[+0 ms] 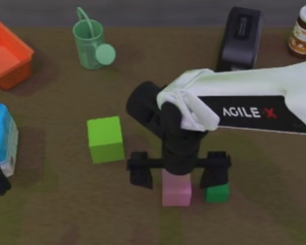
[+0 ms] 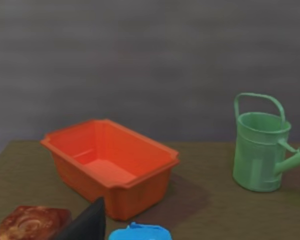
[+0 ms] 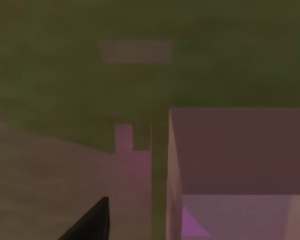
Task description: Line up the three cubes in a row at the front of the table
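— Nearest the lens?
— Right claw [image 1: 179,176], spread wide above pink cube [image 1: 176,193], gripping nothing.
— Left to right on worktop [image 1: 51,214]?
— Lime cube [image 1: 105,139], pink, dark green cube [image 1: 217,193] just beside. Left claw partly in sight at the left edge.

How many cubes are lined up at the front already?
Two look placed: the pink cube and the small dark green cube sit side by side near the front. The right gripper hangs open over the pink one. Left to do: the lime-green cube sits farther back, off the row. The left gripper is partly in sight at the left edge.
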Tool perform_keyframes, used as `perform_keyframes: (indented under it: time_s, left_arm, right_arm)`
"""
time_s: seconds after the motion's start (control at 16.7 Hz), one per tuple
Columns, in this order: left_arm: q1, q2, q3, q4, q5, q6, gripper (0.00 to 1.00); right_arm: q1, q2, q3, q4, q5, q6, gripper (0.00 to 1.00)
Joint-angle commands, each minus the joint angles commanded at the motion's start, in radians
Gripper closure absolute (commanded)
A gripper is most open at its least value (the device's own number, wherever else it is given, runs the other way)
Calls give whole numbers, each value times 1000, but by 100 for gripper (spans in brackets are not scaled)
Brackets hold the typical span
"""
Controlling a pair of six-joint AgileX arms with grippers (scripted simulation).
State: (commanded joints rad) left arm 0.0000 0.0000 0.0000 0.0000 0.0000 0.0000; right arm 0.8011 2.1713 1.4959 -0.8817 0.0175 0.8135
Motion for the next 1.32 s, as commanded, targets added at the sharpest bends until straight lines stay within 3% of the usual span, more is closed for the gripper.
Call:
perform_keyframes:
  time_s: [0.42, 0.84, 1.08, 1.32]
  left_arm:
    - [0, 0, 0, 0, 0, 0, 0]
    - [-3, 9, 9, -6, 1, -3, 0]
    - [-41, 148, 145, -94, 4, -52, 0]
    - [-104, 448, 402, -258, 3, -141, 0]
  right_arm:
    - [10, -79, 124, -205, -1, 0, 0]
    - [0, -94, 124, -214, 3, -5, 0]
    - [-63, -239, 12, -142, 46, -77, 0]
    - [-173, -547, -205, -6, 106, -209, 0]
